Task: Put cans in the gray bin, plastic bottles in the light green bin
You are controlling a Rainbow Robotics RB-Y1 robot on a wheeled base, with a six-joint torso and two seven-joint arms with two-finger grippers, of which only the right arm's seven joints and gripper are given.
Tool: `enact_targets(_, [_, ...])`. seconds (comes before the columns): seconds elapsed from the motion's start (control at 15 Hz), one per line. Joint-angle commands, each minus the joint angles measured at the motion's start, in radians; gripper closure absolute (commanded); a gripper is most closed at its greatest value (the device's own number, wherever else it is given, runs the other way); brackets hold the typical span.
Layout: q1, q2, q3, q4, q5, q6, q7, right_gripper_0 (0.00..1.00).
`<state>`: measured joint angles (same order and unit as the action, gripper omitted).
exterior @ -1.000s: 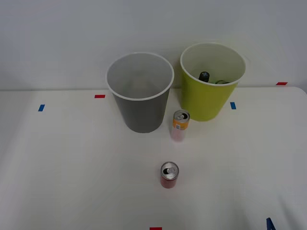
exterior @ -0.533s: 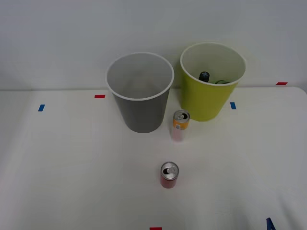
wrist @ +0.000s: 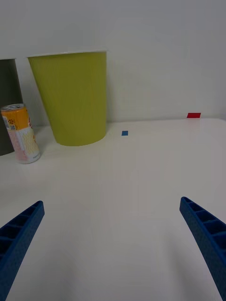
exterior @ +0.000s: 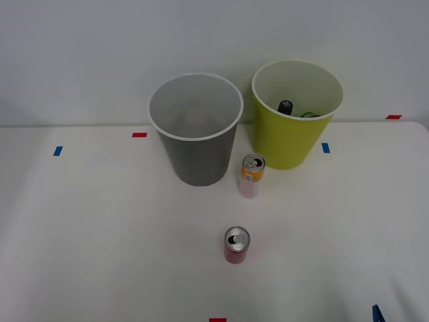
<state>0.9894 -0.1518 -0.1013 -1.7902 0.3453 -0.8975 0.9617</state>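
The gray bin [exterior: 196, 131] and the light green bin [exterior: 295, 114] stand side by side at the back of the white table. Inside the light green bin lie plastic bottles; one black cap [exterior: 285, 106] and a bit of green label [exterior: 310, 115] show. The orange-and-pink can [exterior: 252, 175] stands upright just in front of the gap between the bins, and the red can [exterior: 236, 245] stands nearer to me. My right gripper [wrist: 113, 254] is open and holds nothing, low over the table to the right of both cans; the orange-and-pink can [wrist: 20, 133] and light green bin [wrist: 73, 96] are ahead of it.
Small blue [exterior: 326, 147] and red [exterior: 139, 135] tape marks dot the table [exterior: 100, 235]. A white wall rises close behind the bins. A blue fingertip [exterior: 377, 314] pokes in at the front right corner.
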Motion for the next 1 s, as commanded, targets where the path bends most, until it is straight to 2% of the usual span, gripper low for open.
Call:
enact_targets(0.07, [0.0,0.0,0.0,0.0,0.0,0.0,0.0,0.0])
enact_targets(1.0, [0.0,0.0,0.0,0.0,0.0,0.0,0.0,0.0])
